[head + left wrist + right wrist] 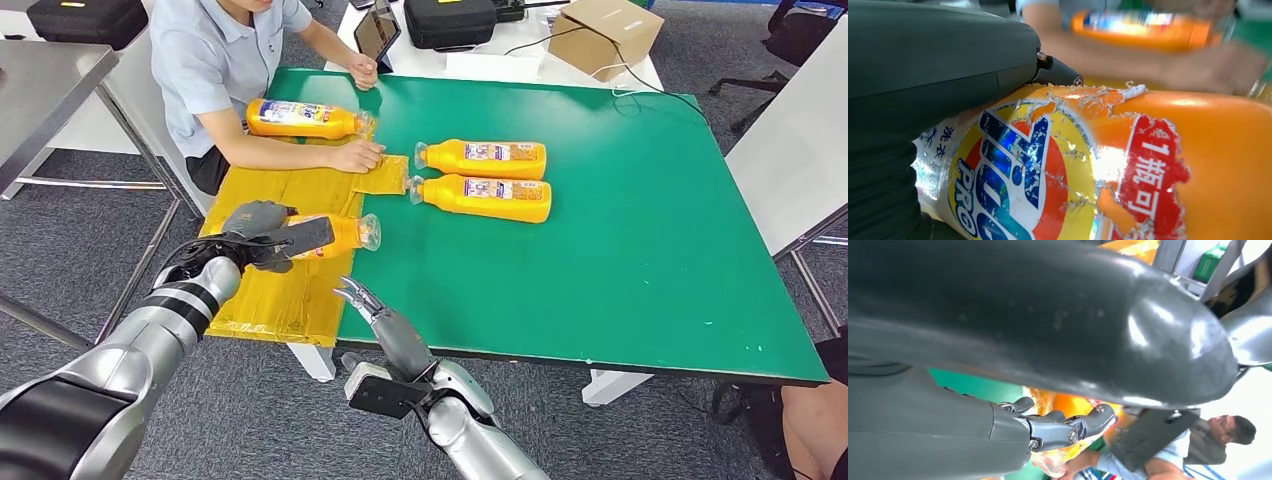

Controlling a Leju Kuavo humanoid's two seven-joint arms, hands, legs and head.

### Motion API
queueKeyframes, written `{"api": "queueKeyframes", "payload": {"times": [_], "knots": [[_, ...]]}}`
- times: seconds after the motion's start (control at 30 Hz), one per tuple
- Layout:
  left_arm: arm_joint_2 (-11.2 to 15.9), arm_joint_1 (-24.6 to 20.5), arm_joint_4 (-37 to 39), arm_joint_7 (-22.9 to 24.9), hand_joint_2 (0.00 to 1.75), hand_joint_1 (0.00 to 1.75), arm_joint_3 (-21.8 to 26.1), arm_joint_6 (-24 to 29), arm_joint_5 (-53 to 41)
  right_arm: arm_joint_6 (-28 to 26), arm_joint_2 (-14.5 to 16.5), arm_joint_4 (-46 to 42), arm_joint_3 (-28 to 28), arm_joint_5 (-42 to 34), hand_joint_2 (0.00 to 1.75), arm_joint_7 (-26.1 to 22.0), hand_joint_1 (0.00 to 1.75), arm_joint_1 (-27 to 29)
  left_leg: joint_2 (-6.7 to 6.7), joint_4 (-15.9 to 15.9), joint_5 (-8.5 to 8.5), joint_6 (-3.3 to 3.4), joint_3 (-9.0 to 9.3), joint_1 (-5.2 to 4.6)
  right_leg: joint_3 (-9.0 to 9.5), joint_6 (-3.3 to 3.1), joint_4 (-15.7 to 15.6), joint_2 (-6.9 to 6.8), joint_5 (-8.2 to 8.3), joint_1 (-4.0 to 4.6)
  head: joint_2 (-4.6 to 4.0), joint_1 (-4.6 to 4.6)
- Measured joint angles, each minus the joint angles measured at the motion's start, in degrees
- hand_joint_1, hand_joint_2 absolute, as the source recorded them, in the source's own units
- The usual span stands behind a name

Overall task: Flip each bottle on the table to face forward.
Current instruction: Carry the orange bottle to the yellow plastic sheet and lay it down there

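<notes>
Head view shows the left robot hand [262, 232] gripping a bottle [335, 233] at the counter's [620, 240] nine o'clock edge; its smooth, peeling label risks slipping mid-flip. The right robot hand [362, 299] hovers open, empty.

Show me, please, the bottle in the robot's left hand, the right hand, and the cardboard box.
held orange bottle [345, 232], head view, bare body near neck.
right hand [385, 320], head view, back of hand.
cardboard box [605, 35], head view, top flap.
</notes>
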Motion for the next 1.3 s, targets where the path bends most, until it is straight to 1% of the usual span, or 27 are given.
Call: {"api": "queueKeyframes", "payload": {"times": [0.23,0.43,0.57,0.6,0.7,0.73,0.87,1.03,1.3], "knots": [[-0.18,-0.95,4.54,-0.17,1.75,1.75,0.02,-2.10,0.29,0.29,0.51,0.85,0.68,-0.28,0.00,-0.24,0.00,-0.25,-0.03,0.00,0.00,0.00,-0.01,0.00,0.00,0.00,0.00,-0.01,-0.01,0.00,0.00,0.00],[-0.40,-1.06,6.50,-2.59,1.75,1.75,-0.01,-7.05,0.04,0.72,0.67,1.86,1.25,-1.57,0.00,-0.94,0.00,-0.79,-0.04,0.00,0.00,0.00,-0.01,0.00,0.01,0.00,0.00,-0.01,-0.01,0.00,0.00,0.01],[-0.50,-1.31,7.41,-3.57,1.75,1.74,-0.07,-8.62,-0.01,0.99,1.03,2.87,1.88,-2.34,0.00,-1.47,0.00,-1.30,-0.04,0.00,0.00,0.00,0.00,0.00,0.03,0.00,0.00,-0.01,0.00,0.00,0.00,-0.01],[-0.52,-1.32,7.60,-3.67,1.75,1.53,-0.07,-8.58,0.11,0.99,1.10,3.13,2.03,-2.46,0.00,-1.53,0.00,-1.40,-0.05,0.00,0.00,0.00,0.00,0.00,0.03,0.00,0.00,-0.01,0.00,0.00,0.00,-0.01],[-0.64,-1.28,8.06,-3.88,1.75,0.24,-0.09,-8.15,0.48,0.98,1.16,3.81,2.32,-2.91,0.00,-1.63,0.00,-1.67,-0.07,0.00,0.00,0.00,0.01,0.00,0.04,0.00,0.00,-0.01,-0.01,0.00,0.00,-0.01],[-0.68,-1.24,8.17,-3.95,1.75,0.01,-0.08,-7.97,0.56,0.98,1.16,4.01,2.40,-3.04,0.00,-1.64,0.00,-1.75,-0.07,0.00,0.00,0.00,0.01,0.00,0.05,0.00,0.00,-0.01,-0.01,0.00,0.00,0.00],[-0.85,-0.62,8.51,-4.80,1.75,0.00,-0.07,-8.13,1.19,0.98,1.16,4.68,2.70,-3.25,0.00,-1.73,0.00,-2.03,-0.06,0.00,0.00,0.00,0.01,0.00,0.05,0.00,0.00,-0.01,0.00,0.00,0.00,-0.01],[-0.92,0.07,8.73,-7.60,1.75,0.00,0.29,-8.50,3.20,0.92,1.16,5.71,3.07,-3.58,0.00,-2.32,0.00,-2.47,-0.07,0.00,0.00,0.00,0.01,-0.01,0.06,0.00,0.00,-0.01,0.00,-0.01,-0.01,-0.01],[-0.61,0.24,8.66,-13.65,1.75,0.00,4.85,-10.93,11.78,0.74,1.27,7.51,3.57,-4.60,0.00,-3.61,0.00,-3.23,-0.10,0.00,0.01,0.00,0.01,0.00,0.05,0.00,0.01,-0.02,0.00,0.00,0.00,0.01]]}}
